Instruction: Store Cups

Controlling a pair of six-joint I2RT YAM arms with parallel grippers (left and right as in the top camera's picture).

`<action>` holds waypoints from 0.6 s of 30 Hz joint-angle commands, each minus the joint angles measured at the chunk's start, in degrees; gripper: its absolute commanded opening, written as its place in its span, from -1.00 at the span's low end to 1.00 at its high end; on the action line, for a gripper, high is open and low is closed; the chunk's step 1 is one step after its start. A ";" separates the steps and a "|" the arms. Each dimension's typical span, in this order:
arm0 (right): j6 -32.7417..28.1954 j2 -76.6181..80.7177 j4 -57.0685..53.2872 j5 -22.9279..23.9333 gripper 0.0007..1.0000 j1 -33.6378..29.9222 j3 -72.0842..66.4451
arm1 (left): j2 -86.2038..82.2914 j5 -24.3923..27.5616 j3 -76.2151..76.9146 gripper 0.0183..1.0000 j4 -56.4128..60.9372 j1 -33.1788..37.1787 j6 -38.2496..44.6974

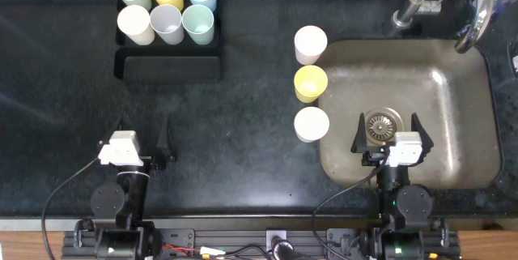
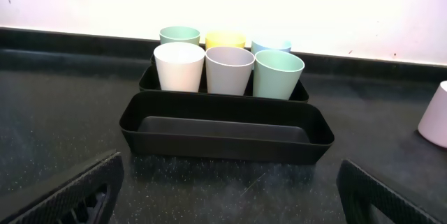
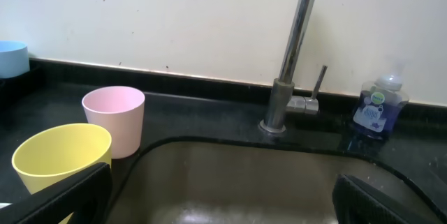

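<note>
1. Cups here look like light, stiff, thin-walled tumblers, smooth and tapered, wider at the mouth. My read: not fragile, but easy to tip and slick on the outside.
2. Grip call: pinch one wall at the rim, one finger inside and one outside. Or span the body high up, where the taper should wedge against the fingers rather than slide through.
3. Location: three loose ones stand upright in a column on the surface [image 1: 243, 130], just at 9 o'clock of the sink [image 1: 453, 90]. The pink cup [image 1: 310, 44] is at the 12 o'clock end, the yellow cup [image 1: 310, 83] in the middle, the white cup [image 1: 312, 124] at the 6 o'clock end. Small gaps between them.
4. Count: nine cups total, three loose plus six stored cups [image 1: 167, 23]. By colour: two yellow, two white, two green, one pink, one grey, one blue.
5. Two trays at 11 o'clock of the surface. The rear tray [image 2: 149, 83] holds the six in two rows of three. The front tray [image 1: 170, 68] sits against its 6 o'clock side, and I'd judge it the target for the loose three.
6. Left end effector [image 1: 144, 130]: fingers spread wide, holding nothing, at 7 o'clock of the surface. The front tray is at its 12 o'clock, well apart.
7. Right end effector [image 1: 390, 126]: fingers spread wide, holding nothing, over the sink by the drain [image 1: 383, 124]. The white cup is at its 9 o'clock, so it's the nearest pick by my estimate.
</note>
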 commanded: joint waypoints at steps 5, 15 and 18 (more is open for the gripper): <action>0.04 -0.59 0.42 -0.42 1.00 -0.33 -0.79 | -0.70 0.90 -0.15 1.00 0.02 -0.26 0.42; 0.02 -0.59 0.42 -0.42 1.00 -0.33 -0.79 | 0.57 -1.62 0.50 1.00 -1.51 -11.85 0.44; 0.04 -0.59 0.42 -0.42 1.00 -0.33 -0.79 | 0.61 -1.62 0.50 1.00 -1.51 -11.89 0.44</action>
